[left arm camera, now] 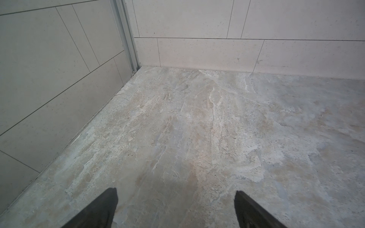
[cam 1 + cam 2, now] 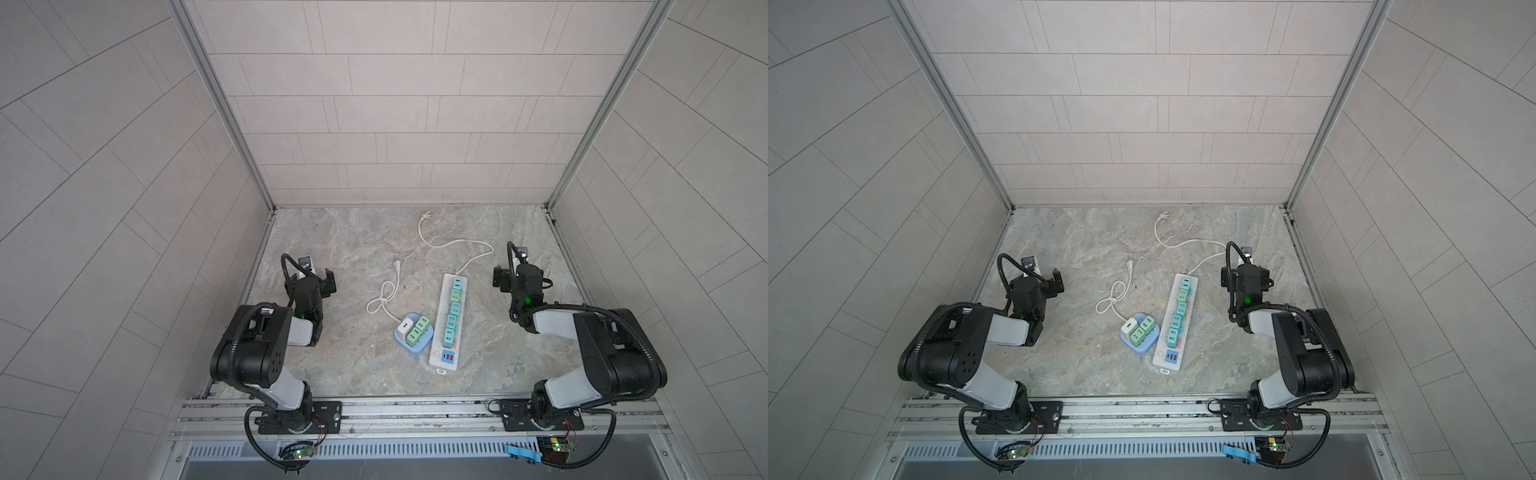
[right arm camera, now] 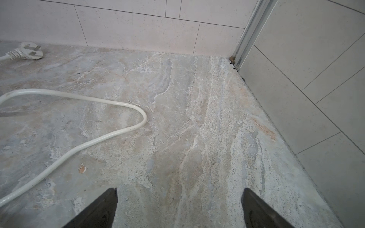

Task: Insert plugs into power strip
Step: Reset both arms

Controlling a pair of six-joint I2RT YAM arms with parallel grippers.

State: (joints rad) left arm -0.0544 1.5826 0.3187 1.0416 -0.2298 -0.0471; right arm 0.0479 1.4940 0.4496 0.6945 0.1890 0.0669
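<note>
A long white power strip (image 2: 437,355) lies mid-table, with several teal and mint plugs (image 2: 450,328) standing in a row in its sockets. Left of it sits a small light-blue square socket base (image 2: 415,349), which carries mint green plugs (image 2: 417,330) and a flat white charger block (image 2: 404,327). My left gripper (image 2: 327,282) hovers well to the left of both. It stands open over bare table in the left wrist view (image 1: 175,191). My right gripper (image 2: 501,276) is just right of the long strip's far end and is also open and empty (image 3: 179,190).
The long strip's white cord (image 3: 110,135) loops across the far table to its white plug (image 3: 29,51) near the back wall. A knotted thin cord (image 2: 384,297) runs from the blue base. Tiled walls enclose the table on the left, back and right.
</note>
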